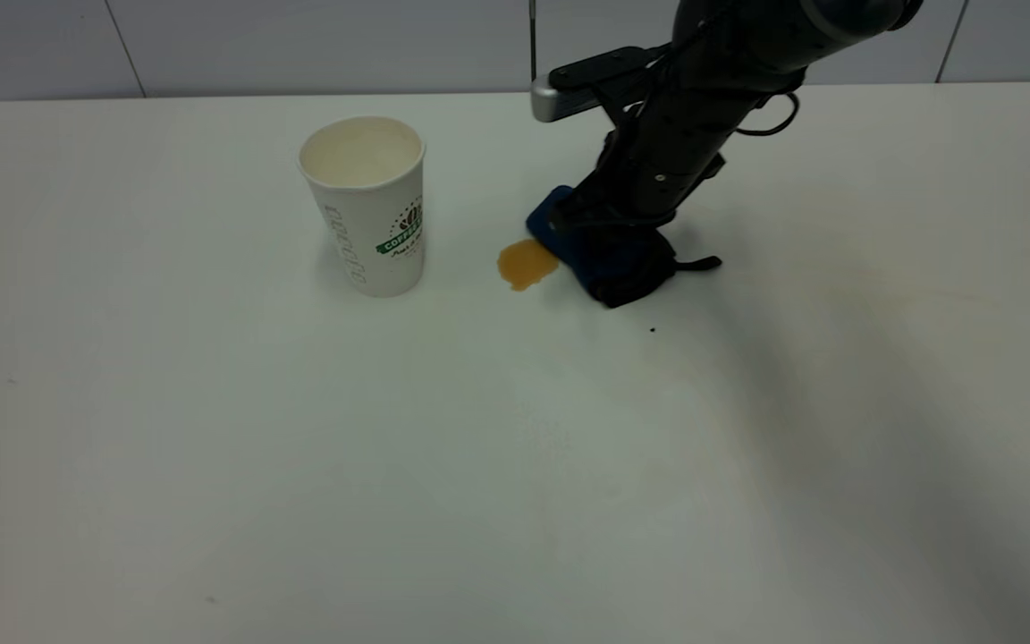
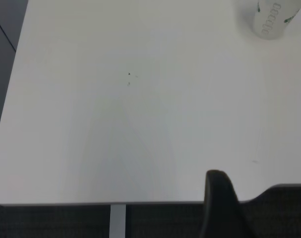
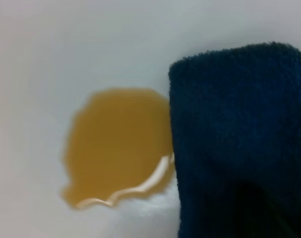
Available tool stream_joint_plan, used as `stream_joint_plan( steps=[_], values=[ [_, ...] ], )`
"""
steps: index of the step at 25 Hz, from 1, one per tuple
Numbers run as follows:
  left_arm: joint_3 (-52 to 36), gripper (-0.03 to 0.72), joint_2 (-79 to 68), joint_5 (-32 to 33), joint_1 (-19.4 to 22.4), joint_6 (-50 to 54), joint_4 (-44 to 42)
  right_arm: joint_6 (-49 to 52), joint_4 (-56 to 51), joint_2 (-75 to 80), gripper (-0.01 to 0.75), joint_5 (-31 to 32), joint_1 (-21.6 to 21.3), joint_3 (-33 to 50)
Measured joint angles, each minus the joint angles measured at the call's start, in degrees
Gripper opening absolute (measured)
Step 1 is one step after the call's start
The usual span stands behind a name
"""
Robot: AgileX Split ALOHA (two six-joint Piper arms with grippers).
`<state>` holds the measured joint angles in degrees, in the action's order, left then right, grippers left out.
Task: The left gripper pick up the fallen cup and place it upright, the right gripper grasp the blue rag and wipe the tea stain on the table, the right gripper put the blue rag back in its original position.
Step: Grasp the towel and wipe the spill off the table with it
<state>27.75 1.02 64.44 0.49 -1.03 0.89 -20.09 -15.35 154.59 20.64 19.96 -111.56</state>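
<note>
The white table (image 1: 515, 465) carries 3 things. The cup (image 1: 370, 204) stands upright toward its left rear. The amber tea stain (image 1: 526, 263) lies to the cup's right, apart from it. The blue rag (image 1: 609, 259) lies on the surface, its edge touching the stain's right side.

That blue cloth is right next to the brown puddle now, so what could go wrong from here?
1. The blue rag under the right end effector touches only one edge of the tea stain; a sweep might push liquid across the table rather than soak it up.
2. The cup stands upright just left of the stain. A long wipe that way could knock it over again.
3. The rag's strap tail trails loose and might drag through the wet patch.
</note>
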Motion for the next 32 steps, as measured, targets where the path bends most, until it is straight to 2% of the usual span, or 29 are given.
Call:
stream_joint_plan(
  steps=[8,13,16,19,22,26,29,32],
  values=[
    [0.0,0.44,0.0,0.0,0.0,0.0,0.0,0.1,0.0,1.6,0.078,2.4,6.2,-3.4],
    [0.0,0.44,0.0,0.0,0.0,0.0,0.0,-0.5,0.1,1.5,0.078,10.1,8.9,-4.0],
    [0.0,0.44,0.0,0.0,0.0,0.0,0.0,-0.5,2.3,1.2,0.078,14.7,9.1,-4.1],
    [0.0,0.44,0.0,0.0,0.0,0.0,0.0,1.7,7.3,1.1,0.078,16.4,8.8,-4.4],
    [0.0,0.44,0.0,0.0,0.0,0.0,0.0,7.9,12.6,1.0,0.078,15.8,7.3,-4.4],
    [0.0,0.44,0.0,0.0,0.0,0.0,0.0,17.5,17.7,1.0,0.078,12.0,5.0,-4.4],
    [0.0,0.44,0.0,0.0,0.0,0.0,0.0,17.6,17.9,1.0,0.078,11.6,5.2,-4.4],
    [0.0,0.44,0.0,0.0,0.0,0.0,0.0,12.6,13.5,1.0,0.078,12.7,6.2,-4.4]
  ],
)
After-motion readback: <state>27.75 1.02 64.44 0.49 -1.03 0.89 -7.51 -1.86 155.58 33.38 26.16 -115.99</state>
